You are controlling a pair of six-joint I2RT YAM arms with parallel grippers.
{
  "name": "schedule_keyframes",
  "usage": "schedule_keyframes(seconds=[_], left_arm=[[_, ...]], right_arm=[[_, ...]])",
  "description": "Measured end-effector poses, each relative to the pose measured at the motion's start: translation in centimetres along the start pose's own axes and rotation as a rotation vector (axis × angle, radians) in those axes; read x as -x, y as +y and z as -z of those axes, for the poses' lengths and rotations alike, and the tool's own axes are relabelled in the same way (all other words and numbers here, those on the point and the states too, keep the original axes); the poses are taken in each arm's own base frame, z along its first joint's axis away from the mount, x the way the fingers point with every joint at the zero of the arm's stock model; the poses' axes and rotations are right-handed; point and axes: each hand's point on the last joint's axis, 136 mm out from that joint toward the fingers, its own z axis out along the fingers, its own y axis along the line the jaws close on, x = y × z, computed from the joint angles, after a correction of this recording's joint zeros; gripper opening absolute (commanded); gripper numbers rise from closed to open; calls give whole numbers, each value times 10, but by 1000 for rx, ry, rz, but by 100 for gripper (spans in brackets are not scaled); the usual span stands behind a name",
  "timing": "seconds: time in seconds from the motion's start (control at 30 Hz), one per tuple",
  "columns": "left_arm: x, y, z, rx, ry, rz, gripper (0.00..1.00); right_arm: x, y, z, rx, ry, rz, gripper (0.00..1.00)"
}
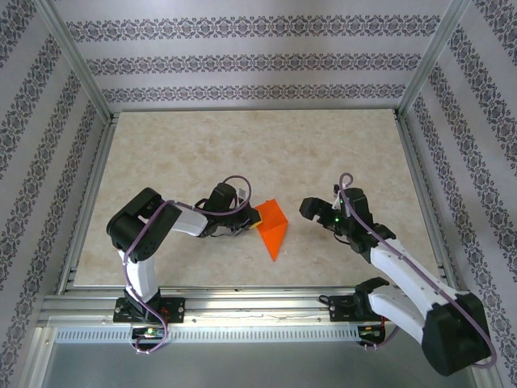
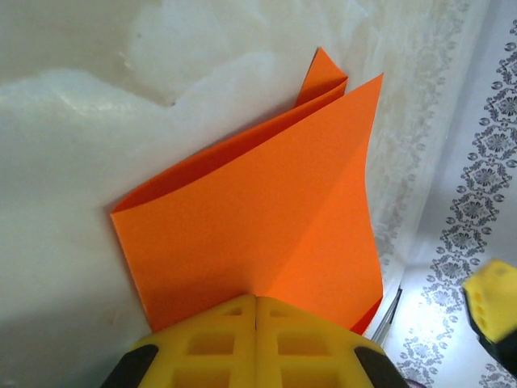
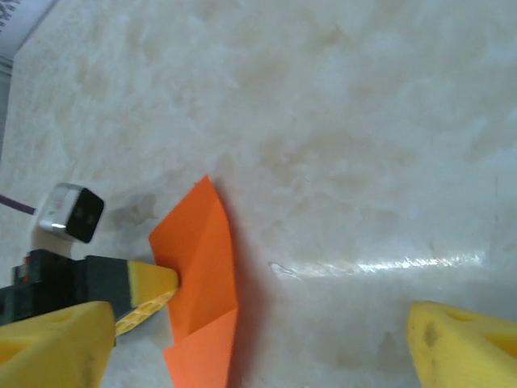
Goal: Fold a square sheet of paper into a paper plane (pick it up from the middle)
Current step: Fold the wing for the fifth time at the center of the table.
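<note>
Pinched at its left edge in the pressed-together left claw: folded orange paper sheet, near the table's middle. Just beside, spread wide and empty, the right claw. Probably light, limp, crease-prone; best gripped along a folded edge.

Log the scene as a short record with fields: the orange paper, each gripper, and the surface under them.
paper: bright orange folded sheet of paper, layered, pointed end toward the arm bases
left gripper: shut on the sheet's edge
right gripper: open, to the right of the sheet, not touching it
surface: beige marbled table
</note>
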Motion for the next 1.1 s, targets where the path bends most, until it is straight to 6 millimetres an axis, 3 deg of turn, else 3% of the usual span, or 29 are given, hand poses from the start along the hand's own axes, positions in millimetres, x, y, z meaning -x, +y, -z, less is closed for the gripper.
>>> schedule_keyframes(seconds=[0.1,0.37,0.8,1.1], left_arm=[[-4,-1,-1,-8,23,-23,2],[-10,-5,-5,-29,78,-62,2],[-13,-9,-9,-45,115,-77,2],[-14,-8,-9,-29,136,-101,2]], right_arm=[[-14,-4,-15,33,112,-71,66],[-45,3,-42,100,358,-139,49],[-65,11,-69,153,543,-171,34],[-59,24,-81,225,592,-130,17]])
